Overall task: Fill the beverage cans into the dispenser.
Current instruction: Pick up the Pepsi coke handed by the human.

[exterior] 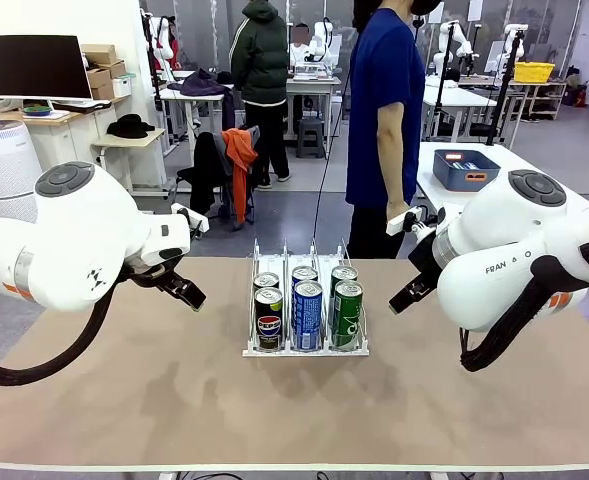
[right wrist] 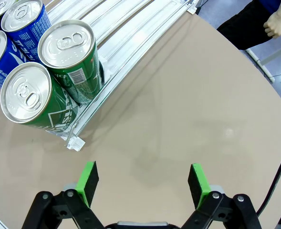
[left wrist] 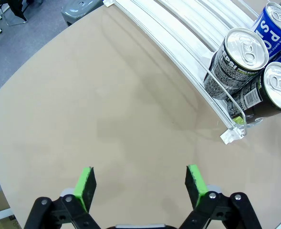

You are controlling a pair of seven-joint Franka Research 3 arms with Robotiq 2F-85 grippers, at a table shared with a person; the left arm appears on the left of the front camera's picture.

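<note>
Six beverage cans [exterior: 266, 281] stand upright in the dispenser [exterior: 304, 352] at mid-table, two to a lane: dark Pepsi cans [exterior: 269, 322] in the robot's left lane, blue Pocari cans [exterior: 307, 315] in the middle, green cans [exterior: 348, 312] in the right. They crowd the near end, and the far stretch of each lane, toward the person [exterior: 384, 120], lies bare. The lanes run lengthwise away from the robot, so a further can would likely go in upright at that far end. The dispenser sits between the two arms. The left gripper [exterior: 186, 291] hangs near the Pepsi lane and the right gripper [exterior: 411, 292] near the green one, about equally close, both over bare table [exterior: 124, 400]. Each has its jaws spread wide and holds nothing
</note>
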